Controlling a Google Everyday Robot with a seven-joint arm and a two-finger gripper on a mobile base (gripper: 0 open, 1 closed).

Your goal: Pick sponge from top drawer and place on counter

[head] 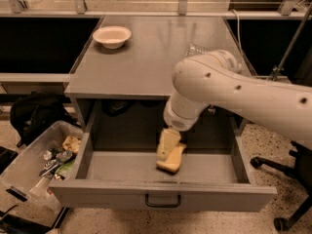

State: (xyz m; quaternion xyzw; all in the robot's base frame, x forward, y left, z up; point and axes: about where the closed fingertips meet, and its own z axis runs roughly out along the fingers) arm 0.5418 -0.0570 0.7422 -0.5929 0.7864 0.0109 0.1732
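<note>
From the camera view, my pincer (165,151) hangs down inside the open top drawer (161,194), right of its middle. Its tip is in the air above the sponge (176,162). I cannot tell whether the pincer is open or closed.

The sponge is a thick pale yellow block with wavy long edges. It lies on the drawer floor, nearer the front panel than the back wall, and my pincer covers its upper left part. The drawer is pulled well out from under the desk (146,62). Its flat front carries 1 small dark handle (163,201) at the middle.

My arm (243,96) reaches in from the right, crossing over the right front corner of the desk, with the wrist bending down into the drawer.

On the desk, 1 pale bowl (111,36) stands near the far left corner. A crumpled clear bottle (195,48) shows just behind my arm on the right side, mostly hidden.

On the floor to the left, a clear plastic bin (22,167) leans beside the drawer with small odds and ends in it. A black bag (36,116) lies behind the bin. At the lower right, part of a wheeled chair base (273,165) shows.
</note>
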